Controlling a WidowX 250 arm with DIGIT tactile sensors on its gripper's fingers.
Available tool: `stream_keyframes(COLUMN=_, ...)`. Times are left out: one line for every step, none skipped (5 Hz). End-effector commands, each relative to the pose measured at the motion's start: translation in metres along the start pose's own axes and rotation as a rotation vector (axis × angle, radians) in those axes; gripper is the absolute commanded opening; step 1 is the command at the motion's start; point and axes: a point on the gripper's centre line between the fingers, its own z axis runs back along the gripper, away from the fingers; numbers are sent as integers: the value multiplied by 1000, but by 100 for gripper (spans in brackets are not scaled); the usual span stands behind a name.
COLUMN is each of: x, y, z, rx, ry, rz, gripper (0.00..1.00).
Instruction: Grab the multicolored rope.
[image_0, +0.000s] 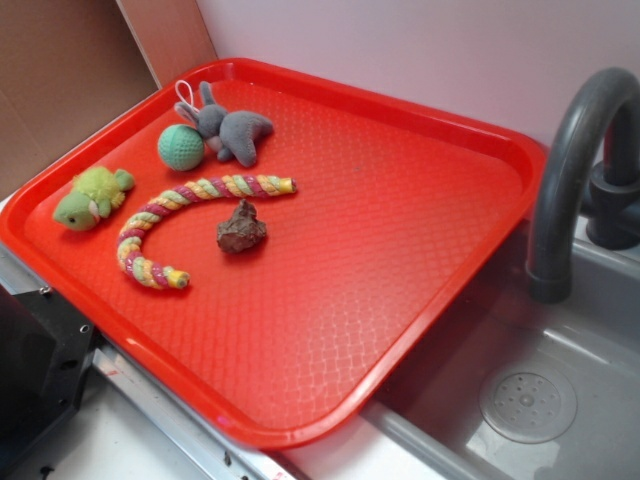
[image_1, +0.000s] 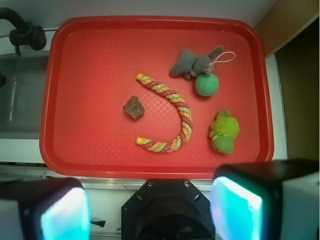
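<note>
1. The red tray (image_0: 420, 150) sits beside the grey sink (image_0: 560, 400).
2. The gripper (image_1: 150, 210) hangs above the tray's near edge, jaws wide apart, empty.
3. The multicolored rope (image_1: 175, 115) curves on the tray, between the brown lump (image_1: 134, 108) and the green plush (image_1: 224, 131).

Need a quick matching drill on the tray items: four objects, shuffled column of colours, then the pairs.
Objects:
1. multicolored rope
2. knitted ball
3. plush turtle
4. lumpy rock-like piece

Colours:
A. dark brown
B. teal
C. pink, yellow and pale green
D. lime green

Pairs: 1-C, 2-B, 3-D, 4-A
</note>
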Motion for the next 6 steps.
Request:
stream_keyframes(x=0, y=0, z=0, rx=0, ry=0, rz=0, gripper=100)
stream_keyframes(x=2, y=9, z=-10, rx=-117, ry=-67, rz=260, gripper=100)
stream_keyframes(x=6, y=18, z=-23, rx=-68, ry=-63, rz=508, gripper=100)
stream_keyframes(x=4, y=28, z=-42, rx=-8, ry=-55, rz=754, gripper=100)
stream_keyframes(x=7, y=41, z=-68, rx=47, ry=-73, rz=998, gripper=100)
stream_keyframes(x=11, y=59, z=-99, rx=65, ry=-20, rz=960, gripper=100)
